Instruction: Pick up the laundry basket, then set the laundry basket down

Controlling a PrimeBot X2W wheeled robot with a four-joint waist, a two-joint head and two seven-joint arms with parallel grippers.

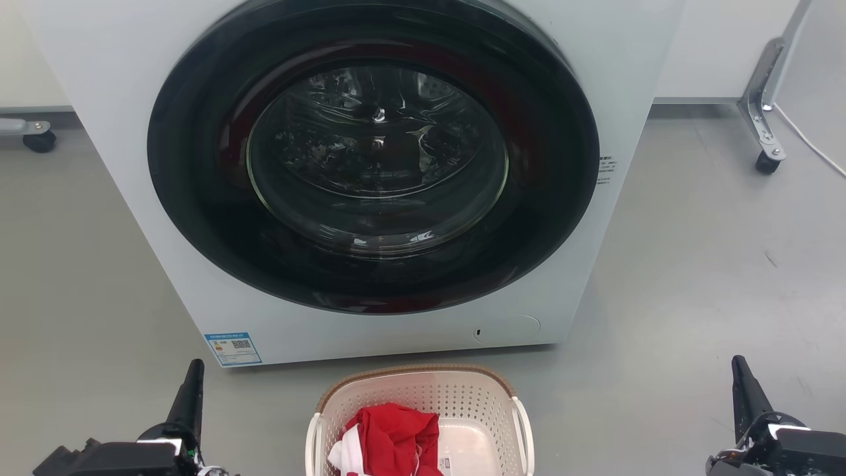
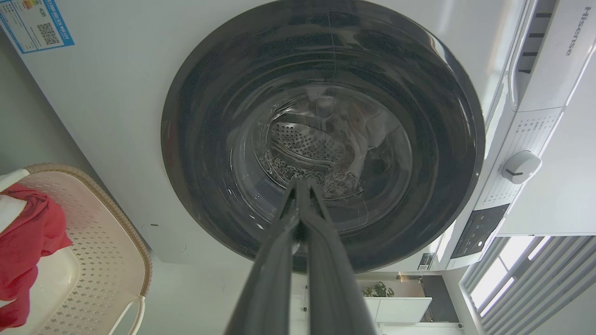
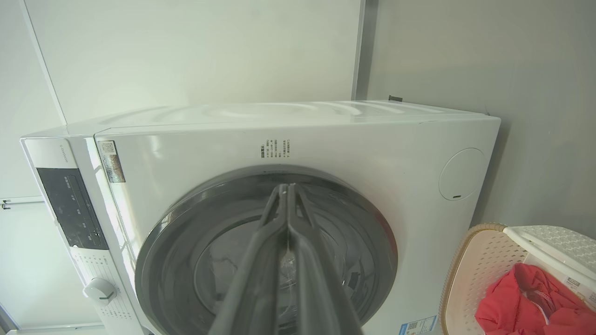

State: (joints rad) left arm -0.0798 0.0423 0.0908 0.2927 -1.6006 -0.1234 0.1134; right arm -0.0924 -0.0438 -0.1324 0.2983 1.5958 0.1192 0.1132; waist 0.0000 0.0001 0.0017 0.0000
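The big white front-loading washing machine [image 1: 112, 99] with its round dark glass door [image 1: 373, 152] stands on the grey floor [image 1: 694, 264]. Its top is cut off in the head view, while the wrist views show the dark control panel and white dial [image 2: 520, 167]. What lies in the drum is hard to make out behind the reflections. Just in front of the washer, not touching it, sits the small cream-white perforated plastic laundry basket [image 1: 462, 396] with a brown woven-look rim. Its near end is cut off at the bottom of the head view, and each wrist view catches only part of it at an edge. A crumpled red garment [image 1: 393, 436] with some white on it lies inside and hides part of the basket's bottom. A blue label [image 1: 232, 348] sits on the washer's lower left corner. The left gripper [image 1: 193, 377] and right gripper [image 1: 740, 370] stand well apart to either side of the basket, each with its dark fingers pressed together and nothing held. In the wrist views their fingers cover part of the door. A wheeled metal leg [image 1: 760, 112] stands at the far right.
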